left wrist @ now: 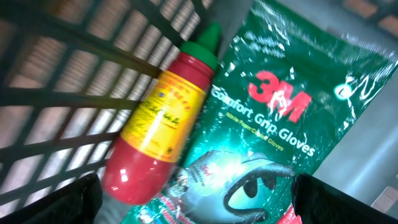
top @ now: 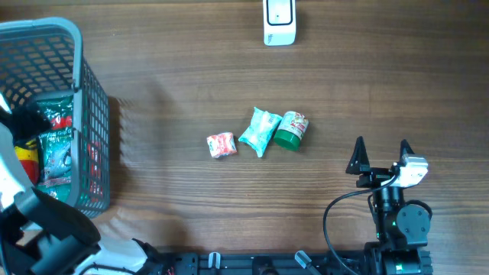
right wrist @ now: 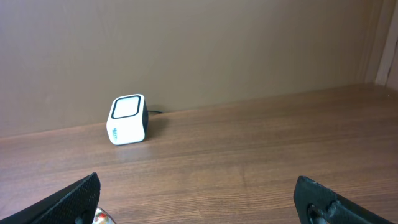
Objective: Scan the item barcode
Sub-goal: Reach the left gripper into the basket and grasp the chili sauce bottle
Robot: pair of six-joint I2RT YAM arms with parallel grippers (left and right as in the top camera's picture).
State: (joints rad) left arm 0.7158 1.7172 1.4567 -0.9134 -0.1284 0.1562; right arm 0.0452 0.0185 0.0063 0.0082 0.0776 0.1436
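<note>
The white barcode scanner (top: pixel 279 21) stands at the table's far edge; the right wrist view shows the scanner (right wrist: pixel 127 119) well ahead. My left gripper (left wrist: pixel 202 202) hangs open inside the grey basket (top: pixel 93 114), just above a red sauce bottle (left wrist: pixel 158 124) with a yellow label and green cap, and a green 3M gloves pack (left wrist: pixel 280 106). Nothing sits between its fingers. On the wood lie a red-white packet (top: pixel 221 144), a teal packet (top: pixel 260 131) and a green-lidded jar (top: pixel 291 130). My right gripper (top: pixel 381 149) is open and empty, right of the jar.
The basket fills the left side, and its wire walls (left wrist: pixel 68 81) close in around the left gripper. A black cable (top: pixel 336 210) loops beside the right arm's base. A wall (right wrist: pixel 199 43) rises behind the scanner.
</note>
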